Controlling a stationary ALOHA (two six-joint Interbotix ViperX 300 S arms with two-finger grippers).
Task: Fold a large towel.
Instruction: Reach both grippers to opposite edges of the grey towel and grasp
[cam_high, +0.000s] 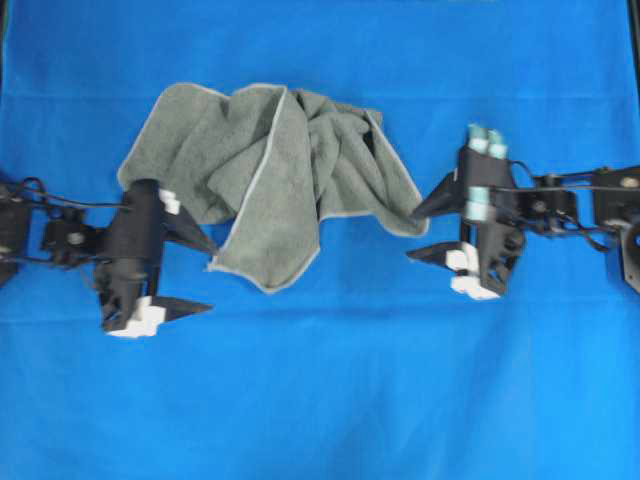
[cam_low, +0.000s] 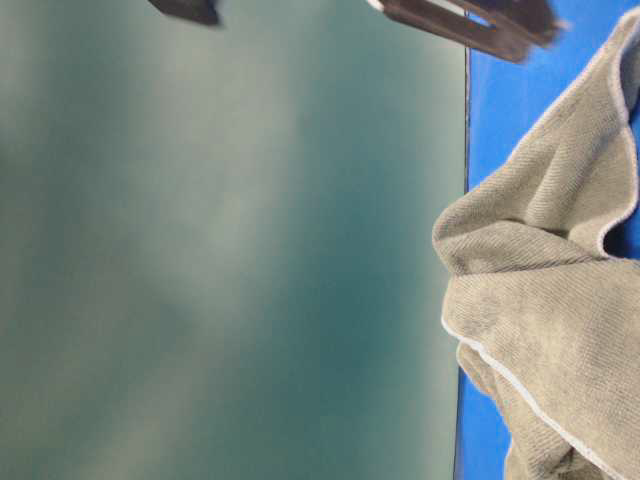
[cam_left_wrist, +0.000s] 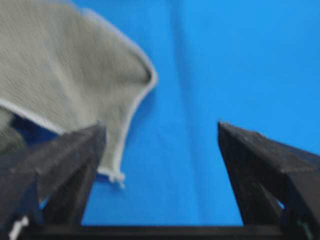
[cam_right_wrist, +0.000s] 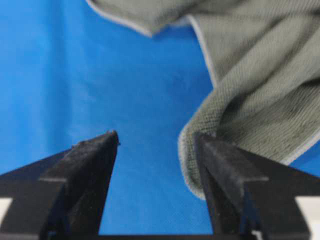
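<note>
Left claw (cam_high: 197, 276) has its fingers spread wide, nothing between them, its upper finger tip at the towel's (cam_high: 270, 180) lower left edge. Right claw (cam_high: 423, 232) is also spread apart and holds nothing; its upper finger sits at the towel's right corner, contact unclear. The towel lies crumpled in a bunched heap between the two claws, on the upper middle of the blue tabletop (cam_high: 330, 390), pale hem showing along its folds.
</note>
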